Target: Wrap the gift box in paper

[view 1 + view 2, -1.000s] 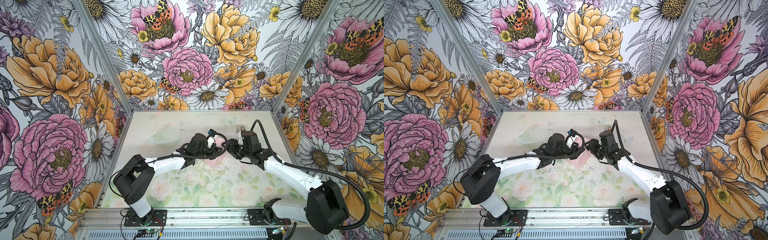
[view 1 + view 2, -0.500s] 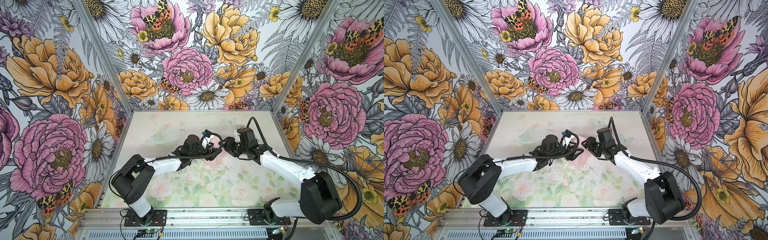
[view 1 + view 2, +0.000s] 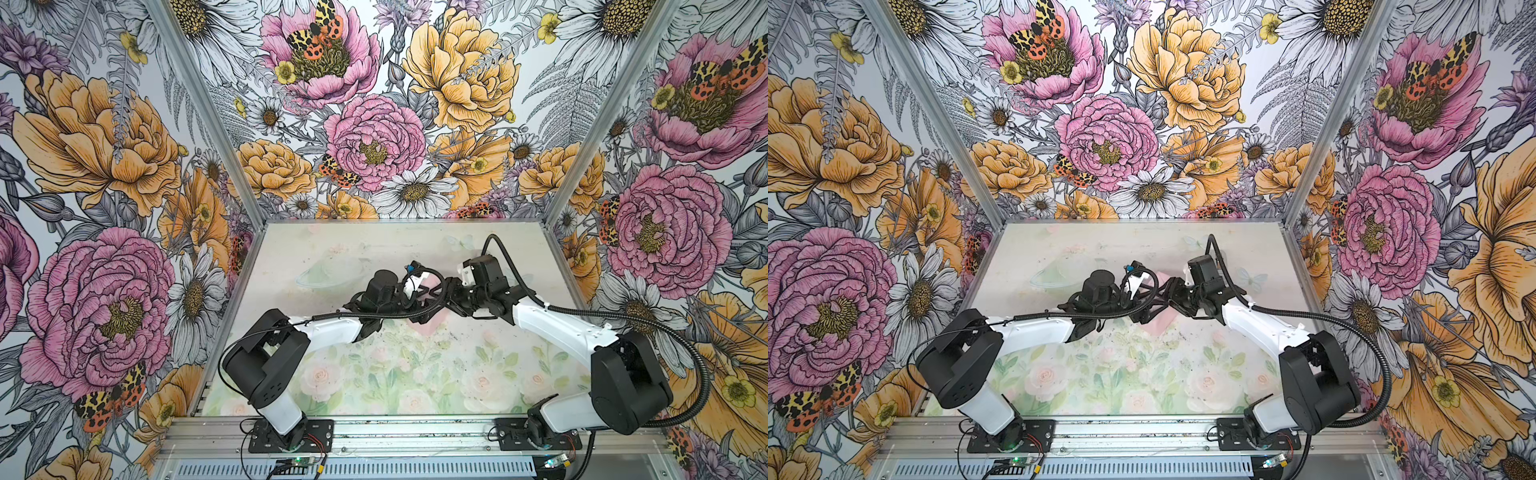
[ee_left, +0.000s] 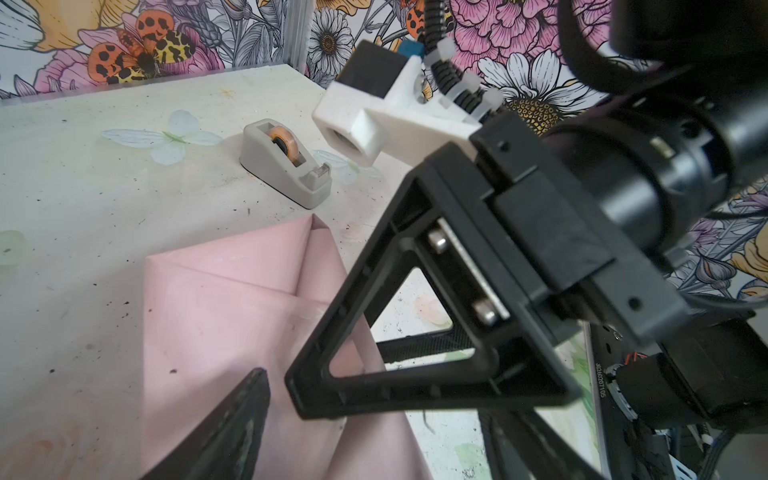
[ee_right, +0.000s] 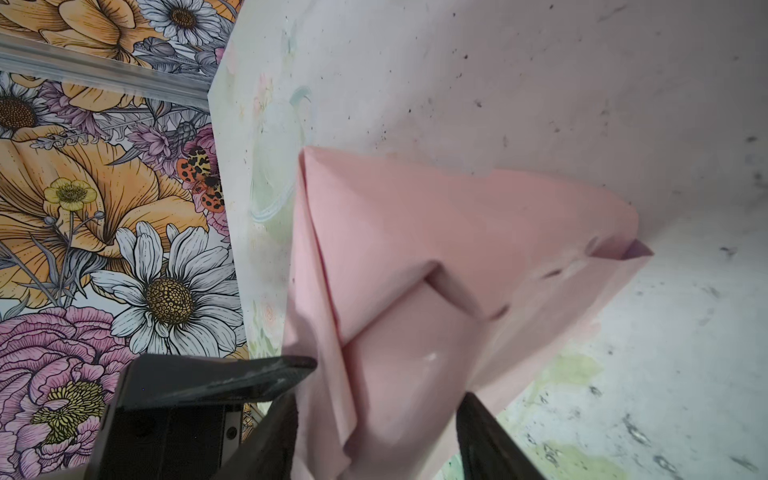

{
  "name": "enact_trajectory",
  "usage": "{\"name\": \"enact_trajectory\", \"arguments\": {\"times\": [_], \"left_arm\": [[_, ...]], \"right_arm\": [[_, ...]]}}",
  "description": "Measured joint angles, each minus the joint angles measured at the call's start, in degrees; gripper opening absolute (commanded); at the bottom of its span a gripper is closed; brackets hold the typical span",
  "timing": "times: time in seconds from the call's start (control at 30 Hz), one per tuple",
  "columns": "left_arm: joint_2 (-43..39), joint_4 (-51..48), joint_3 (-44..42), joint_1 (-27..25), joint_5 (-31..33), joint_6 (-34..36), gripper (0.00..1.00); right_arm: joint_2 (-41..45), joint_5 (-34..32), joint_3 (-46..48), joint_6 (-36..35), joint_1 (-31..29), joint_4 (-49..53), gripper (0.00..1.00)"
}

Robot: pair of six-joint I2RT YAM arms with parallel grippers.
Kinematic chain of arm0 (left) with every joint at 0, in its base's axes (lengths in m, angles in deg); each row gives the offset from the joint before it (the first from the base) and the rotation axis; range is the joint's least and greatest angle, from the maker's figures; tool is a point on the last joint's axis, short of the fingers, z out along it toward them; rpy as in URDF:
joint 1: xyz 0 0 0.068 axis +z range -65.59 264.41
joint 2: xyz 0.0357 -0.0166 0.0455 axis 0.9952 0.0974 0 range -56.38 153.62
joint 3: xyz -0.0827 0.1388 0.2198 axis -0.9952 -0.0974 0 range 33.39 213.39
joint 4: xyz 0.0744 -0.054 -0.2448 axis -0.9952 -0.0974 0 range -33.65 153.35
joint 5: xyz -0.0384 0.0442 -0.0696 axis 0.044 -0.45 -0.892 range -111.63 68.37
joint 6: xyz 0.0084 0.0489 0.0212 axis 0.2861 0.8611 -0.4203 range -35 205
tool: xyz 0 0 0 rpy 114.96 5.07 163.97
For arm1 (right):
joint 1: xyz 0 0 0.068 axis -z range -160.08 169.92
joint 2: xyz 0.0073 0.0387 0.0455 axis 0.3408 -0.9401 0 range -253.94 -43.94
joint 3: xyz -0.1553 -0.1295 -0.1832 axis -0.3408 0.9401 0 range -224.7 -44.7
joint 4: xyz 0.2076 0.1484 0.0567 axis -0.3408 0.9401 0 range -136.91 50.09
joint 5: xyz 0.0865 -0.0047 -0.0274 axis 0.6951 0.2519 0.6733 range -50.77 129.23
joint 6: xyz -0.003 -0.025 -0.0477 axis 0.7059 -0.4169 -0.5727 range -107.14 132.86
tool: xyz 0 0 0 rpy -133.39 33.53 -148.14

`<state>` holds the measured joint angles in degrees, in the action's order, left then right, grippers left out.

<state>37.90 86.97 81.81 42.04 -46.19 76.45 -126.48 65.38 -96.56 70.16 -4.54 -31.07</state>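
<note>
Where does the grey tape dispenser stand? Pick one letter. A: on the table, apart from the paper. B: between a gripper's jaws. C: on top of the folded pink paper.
A: in the left wrist view the tape dispenser stands upright on the table, with bare surface between it and the paper.

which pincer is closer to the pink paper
Right. The right pincer has a finger on each side of the folded paper, which fills the gap between them. The left pincer sits open just over the paper's flat face; whether it touches is unclear.
</note>
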Motion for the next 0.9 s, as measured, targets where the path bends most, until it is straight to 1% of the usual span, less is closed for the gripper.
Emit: {"name": "enact_trajectory", "arguments": {"times": [0.07, 0.13, 0.2, 0.3, 0.4, 0.5, 0.57, 0.7, 0.9], "left_arm": [[0.0, 0.0, 0.0, -0.1, 0.0, 0.2, 0.8], [-0.1, 0.0, -0.1, -0.1, 0.0, 0.4, 0.8], [-0.5, -0.5, -0.1, 0.0, 0.0, 0.0, 0.81], [-2.1, -3.1, -0.1, 0.7, 0.1, -2.1, 0.81], [-5.3, -6.4, -0.1, 2.3, 1.4, -4.1, 0.81], [-9.2, -10.3, 0.4, 4.3, 4.4, -6.4, 0.79], [-10.3, -13.9, 2.3, 5.7, 6.4, -8.1, 0.78], [-8.9, -19.2, 5.6, 7.6, 8.8, -10.0, 0.78], [-2.4, -24.0, 6.0, 6.2, 9.2, -11.5, 0.77]], "right_arm": [[-0.8, 0.1, -0.4, -0.2, 0.0, 0.4, 0.59], [-1.8, -0.6, -1.2, -0.7, 0.1, 1.6, 0.49], [-2.1, -1.5, -1.6, -1.2, 0.1, 2.0, 0.42], [-1.9, -2.2, -1.7, -1.9, 0.2, 2.3, 0.37], [-1.8, -2.4, -1.7, -2.4, 0.2, 2.4, 0.35], [-1.8, -2.3, -1.7, -2.6, 0.2, 2.4, 0.34], [-1.8, -2.3, -1.7, -2.6, 0.2, 2.4, 0.34], [-1.8, -2.3, -1.8, -2.8, 0.2, 2.7, 0.34], [-1.8, -2.3, -2.1, -3.0, 0.2, 3.1, 0.36]]}}
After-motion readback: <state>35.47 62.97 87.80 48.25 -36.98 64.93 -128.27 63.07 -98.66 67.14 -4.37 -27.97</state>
